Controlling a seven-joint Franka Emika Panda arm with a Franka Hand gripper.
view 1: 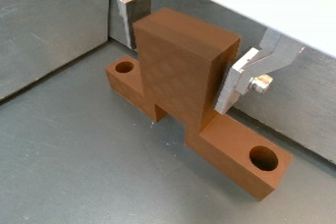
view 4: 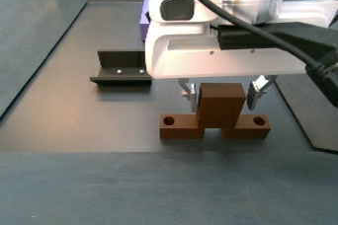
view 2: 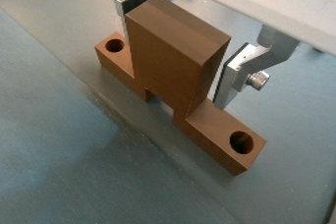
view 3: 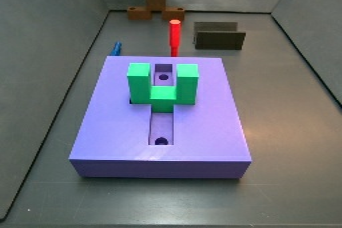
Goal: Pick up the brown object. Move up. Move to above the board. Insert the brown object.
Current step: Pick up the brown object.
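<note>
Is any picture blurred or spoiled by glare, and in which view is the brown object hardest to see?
In both wrist views the brown object is sharp and evenly lit between the tool fingers. In a side view it is small and soft at the far wall. In the other side view it is clear, with no glare.

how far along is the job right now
Nothing looks finished. The small brown wood-coloured piece sits on the floor, hand lowered around its upright post, finger plates on either side; contact is unclear. Left: gripping, lifting, moving above the large lavender board with its green bracket, then inserting.
</note>
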